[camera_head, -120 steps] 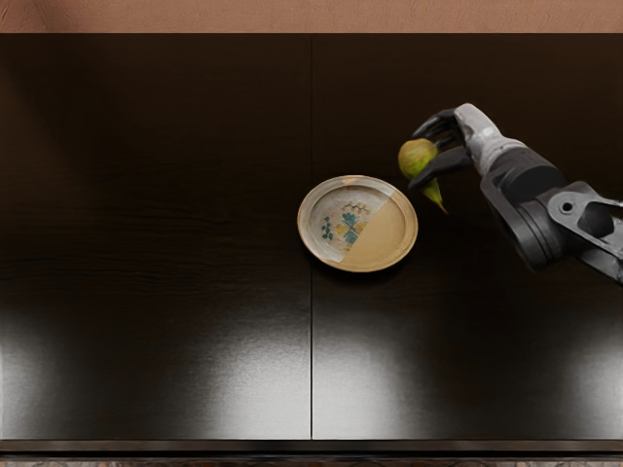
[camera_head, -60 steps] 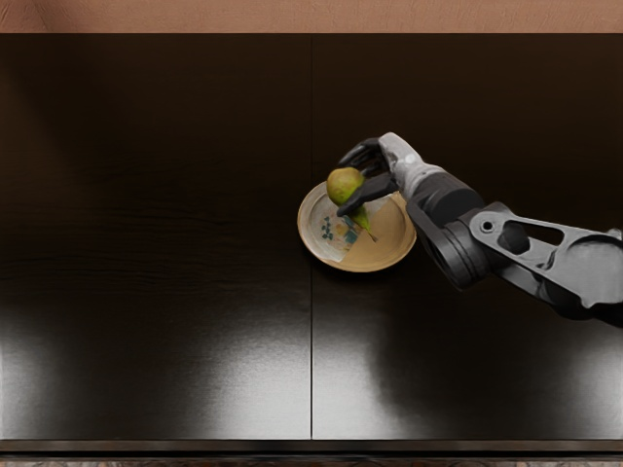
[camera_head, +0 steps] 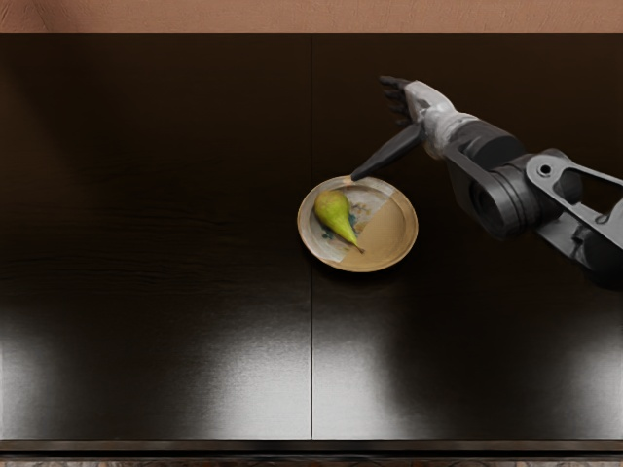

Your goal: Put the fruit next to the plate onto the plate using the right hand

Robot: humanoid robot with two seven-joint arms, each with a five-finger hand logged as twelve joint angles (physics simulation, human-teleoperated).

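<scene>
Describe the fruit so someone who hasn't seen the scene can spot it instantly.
On the dark table, just right of centre, sits a round plate, half plain tan, half patterned. Lying on its left half is the pear: yellow-green, narrow end pointing lower right, the only fruit in view and the only thing on the plate.

The table (camera_head: 156,243) looks like dark polished wood, glossiest toward 6 o'clock (pale glare there). The plate (camera_head: 387,238) seems smooth glazed ceramic; the pear (camera_head: 336,214) at its 9 o'clock has matt skin. The right hand (camera_head: 417,109) looks like matt grey plastic.
</scene>
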